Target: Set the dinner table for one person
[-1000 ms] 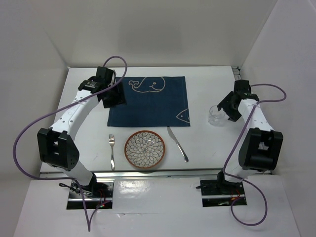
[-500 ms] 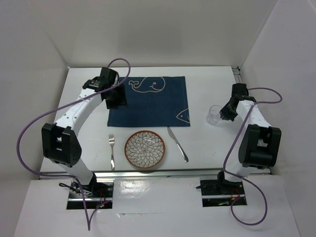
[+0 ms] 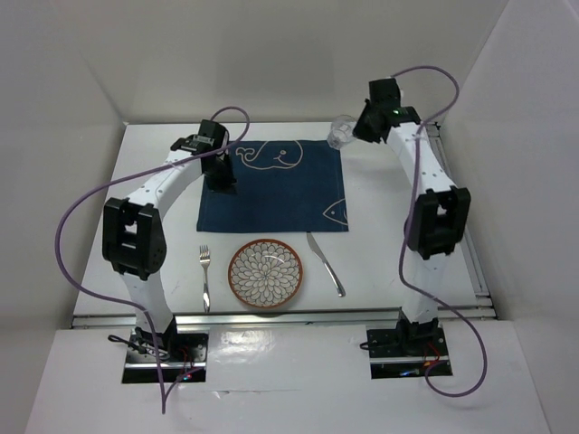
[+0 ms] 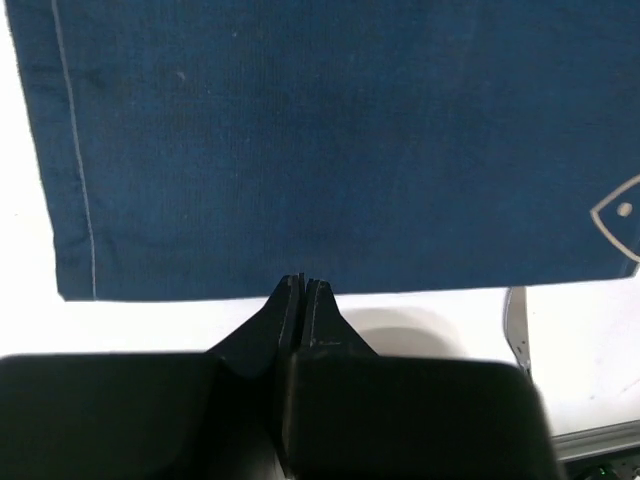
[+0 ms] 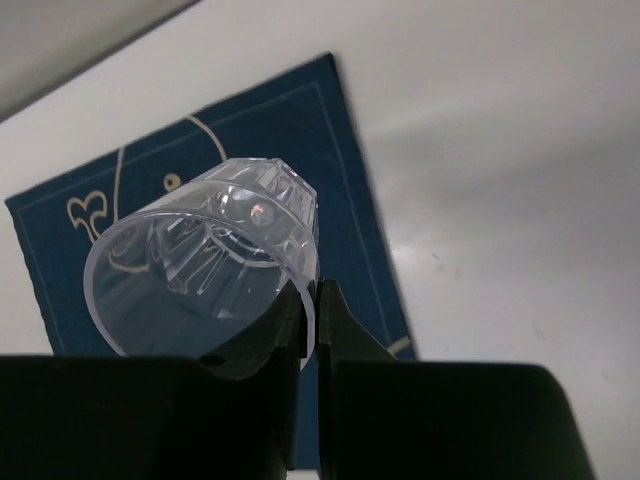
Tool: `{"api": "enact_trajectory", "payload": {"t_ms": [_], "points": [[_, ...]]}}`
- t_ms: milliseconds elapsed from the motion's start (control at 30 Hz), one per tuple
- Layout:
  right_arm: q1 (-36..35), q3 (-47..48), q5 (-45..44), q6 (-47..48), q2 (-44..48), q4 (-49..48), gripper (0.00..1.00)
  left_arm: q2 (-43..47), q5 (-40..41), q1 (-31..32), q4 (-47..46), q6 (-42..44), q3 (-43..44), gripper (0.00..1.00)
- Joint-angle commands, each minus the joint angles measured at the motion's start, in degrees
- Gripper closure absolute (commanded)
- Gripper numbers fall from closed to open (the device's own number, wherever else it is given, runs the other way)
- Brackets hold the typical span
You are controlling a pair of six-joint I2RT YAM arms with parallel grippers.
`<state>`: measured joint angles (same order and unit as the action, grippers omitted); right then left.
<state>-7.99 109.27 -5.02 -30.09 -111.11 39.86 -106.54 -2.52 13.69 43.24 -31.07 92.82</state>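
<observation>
Carried to the far-right corner of the mat (image 3: 271,185), the glass (image 5: 200,265) is clamped in the right pincer (image 5: 310,300); the left pincer (image 4: 303,290) is closed tight above the mat.

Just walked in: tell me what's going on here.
The right gripper holds a clear glass by its rim, tilted in the air near the far right corner of the blue mat. The left gripper, shut, hangs over the mat's left side. A plate, fork and knife lie on the table, nearer the arms.
</observation>
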Motion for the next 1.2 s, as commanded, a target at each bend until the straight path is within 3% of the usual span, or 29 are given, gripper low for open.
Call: {"api": "enact_trajectory", "payload": {"t_ms": [0, 33, 167, 833, 967, 1067, 1100, 1133, 1167], "points": [[-1.5, 14.0, -0.3, 0.6, -10.8, 4.1, 1.0, -0.9, -1.0, 0.2, 1.1, -0.4, 2.7, 1.0], [-2.1, 21.7, -0.3, 1.2, -13.6, 5.2, 1.0, -0.9, -1.0, 0.2, 1.1, -0.4, 1.9, 1.0], [-3.2, 34.3, 0.3, 1.2, -24.1, 7.9, 1.0, -0.9, -1.0, 0.2, 1.1, -0.4, 0.4, 1.0], [-3.2, 33.5, -1.6, 0.1, -33.1, 1.0, 1.0, -1.3, -1.1, 0.2, 1.6, 0.7, -1.4, 1.0], [-3.2, 32.3, -0.4, -0.4, -33.1, -0.5, 1.0, -0.6, -0.6, 0.2, 2.1, 1.2, -1.4, 0.87], [-3.2, 32.3, 0.1, -0.4, -33.1, -1.1, 0.82, 1.5, -0.6, 0.2, 2.6, 1.7, -1.4, 0.73], [-3.2, 32.8, 0.8, -0.4, -33.1, -1.1, 0.73, 2.0, -0.6, 0.2, 3.2, 1.7, -1.4, 0.67], [-3.2, 32.8, 0.8, -1.1, -32.3, -1.1, 0.54, 3.2, 0.1, 0.2, 3.3, 1.7, -1.4, 0.62], [-3.2, 32.8, 1.3, -1.6, -31.4, -1.7, 0.53, 3.9, 0.2, 0.2, 3.9, 2.4, -1.4, 0.53]]}}
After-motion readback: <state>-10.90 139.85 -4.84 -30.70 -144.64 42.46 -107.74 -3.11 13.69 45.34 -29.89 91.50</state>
